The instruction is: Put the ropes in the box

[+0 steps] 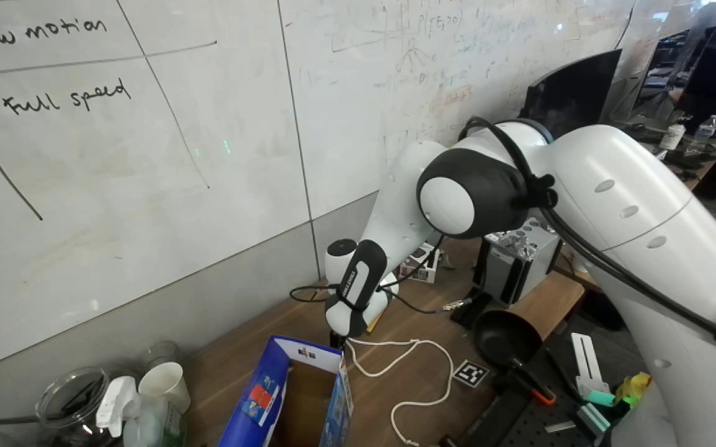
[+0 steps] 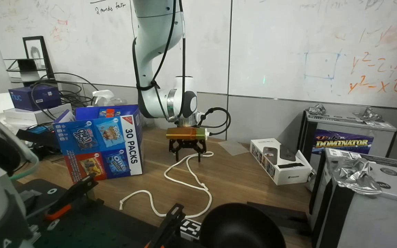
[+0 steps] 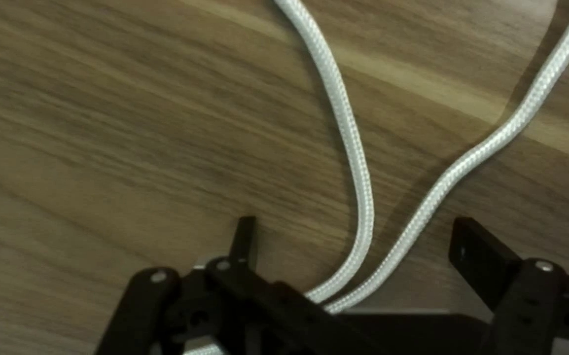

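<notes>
The blue box (image 2: 98, 148) stands upright on the wooden tabletop (image 2: 233, 170), and its open top faces up. The white rope (image 3: 355, 147) lies loose on the wood, outside the box and beside it. In an exterior view it makes a big bend, and one end lies in front of the box.

There is bare wood between the box and the gripper (image 2: 188, 158), so the two are apart. A bigger bare patch starts past the gripper and goes up to a white carton (image 2: 291, 176), well to the right of the box in an exterior view. In front of the box there is a little wood, then the edge of a black board (image 2: 110, 227). A black pan (image 2: 241, 225) is also in front of the box, but more to the right, near the bend of the rope. Behind the box, the tabletop stops at a grey wall (image 2: 253, 115). A paper cup (image 1: 172, 391) and a spray bottle (image 1: 153, 422) stand between the box and that wall, apart from the box.

The gripper points down at the rope, beside the box. Its fingers (image 3: 244, 241) are spread wide. In the wrist view, two strands of rope run loose between them, with a gap to each fingertip. Lower down, the gripper's own dark parts cover the rope, so I cannot tell if they touch it.
</notes>
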Controlling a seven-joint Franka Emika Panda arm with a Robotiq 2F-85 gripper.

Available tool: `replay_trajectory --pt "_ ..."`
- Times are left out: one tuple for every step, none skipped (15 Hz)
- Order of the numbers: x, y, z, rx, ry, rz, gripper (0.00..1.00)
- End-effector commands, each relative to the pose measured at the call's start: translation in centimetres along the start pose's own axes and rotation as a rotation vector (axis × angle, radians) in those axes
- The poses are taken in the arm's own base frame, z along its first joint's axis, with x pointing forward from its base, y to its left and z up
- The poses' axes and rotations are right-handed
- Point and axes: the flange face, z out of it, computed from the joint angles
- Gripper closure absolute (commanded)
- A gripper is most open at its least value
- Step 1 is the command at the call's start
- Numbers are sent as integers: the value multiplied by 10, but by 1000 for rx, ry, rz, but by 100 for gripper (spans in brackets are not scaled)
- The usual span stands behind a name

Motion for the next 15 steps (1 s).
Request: replay_trajectory --pt "6 -2 2 -38 19 -9 0" --pt "6 -2 2 -42 19 -12 25" --pt "6 -3 2 -45 20 -14 26" --pt "7 -4 1 -47 22 -17 32" --pt "8 -4 -1 -51 24 -18 41" --pt "9 -4 -2 -54 26 -19 48" --pt "9 -4 -2 -58 27 -20 55" --pt "10 -4 -3 -61 28 -21 64" --pt "10 -3 -2 -66 28 -22 70" --pt "11 -2 -3 -69 28 -21 80" --pt "11 -1 -4 -71 26 -19 86" --pt "11 1 -5 -70 24 -16 93" --pt "12 4 -8 -65 23 -11 96" --pt "12 6 -10 -63 22 -7 98" --pt "12 9 -15 -59 20 -2 97"
